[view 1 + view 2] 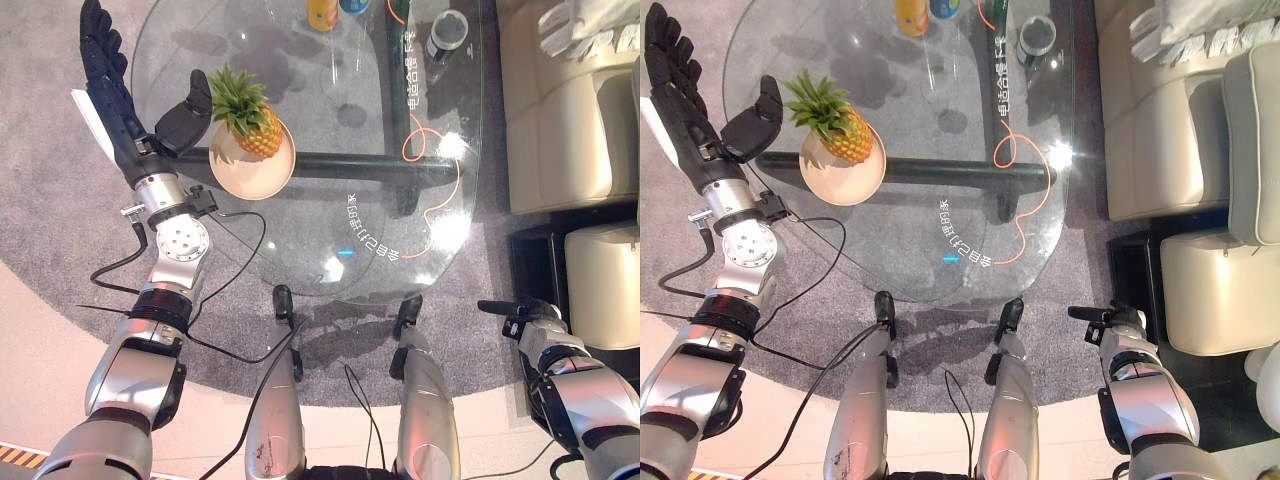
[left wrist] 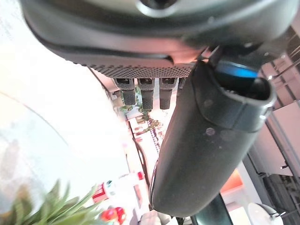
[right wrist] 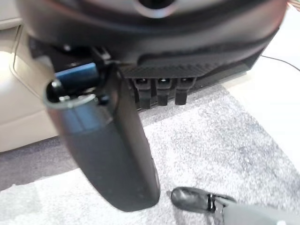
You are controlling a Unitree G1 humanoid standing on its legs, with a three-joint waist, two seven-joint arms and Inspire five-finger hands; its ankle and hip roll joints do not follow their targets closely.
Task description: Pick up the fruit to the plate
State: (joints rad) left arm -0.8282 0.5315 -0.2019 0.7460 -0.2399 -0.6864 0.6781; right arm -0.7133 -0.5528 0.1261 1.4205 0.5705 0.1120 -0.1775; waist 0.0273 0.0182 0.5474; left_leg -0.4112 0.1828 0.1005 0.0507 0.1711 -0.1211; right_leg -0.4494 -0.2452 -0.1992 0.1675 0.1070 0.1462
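The pineapple point(image 1: 252, 118) already lay on the plate point(image 1: 250, 172), at about ten o'clock on the glass tabletop point(image 1: 330, 230); the left hand point(image 1: 125, 115) stood just beside it at nine o'clock, fingers point(image 1: 97, 40) straight and spread, thumb reaching toward the leaves, gripping nothing; the step looked like letting go, so the hand would do best to draw away sideways, clear of the crown, lest it tip the fruit off the rim; the right hand point(image 1: 520, 315) hung low at four o'clock, off the tabletop, its fingers open and holding nothing.
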